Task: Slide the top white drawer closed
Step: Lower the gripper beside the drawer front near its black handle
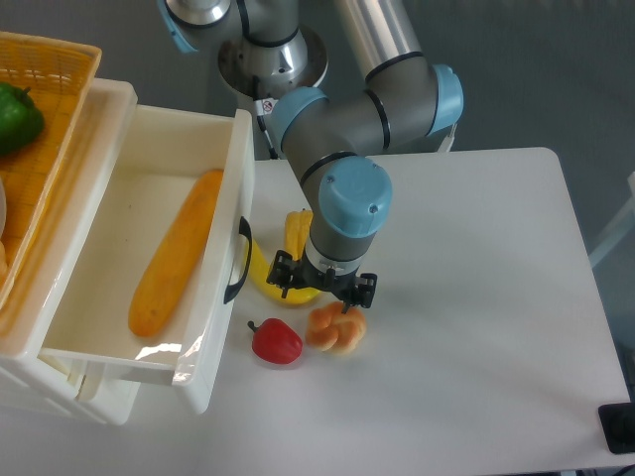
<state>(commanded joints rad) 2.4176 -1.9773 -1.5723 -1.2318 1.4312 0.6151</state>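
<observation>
The top white drawer (149, 258) stands pulled far out over the counter's (476, 297) left edge, a long yellow-orange vegetable (177, 253) lying inside. Just beyond its black handle (238, 260) lie a banana (260, 278), a red pepper (276, 341) and a bun (335, 329). The hand (323, 289) hangs above the banana, fingers spread, grasping nothing.

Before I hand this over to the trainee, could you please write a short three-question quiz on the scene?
1. True or false: the top white drawer is open.
2. What lies inside it? A) long yellow-orange vegetable B) red pepper C) bread roll
3. Fill in: the end effector hovers above the ____.

Key: 1 true; 2 A; 3 banana.
</observation>
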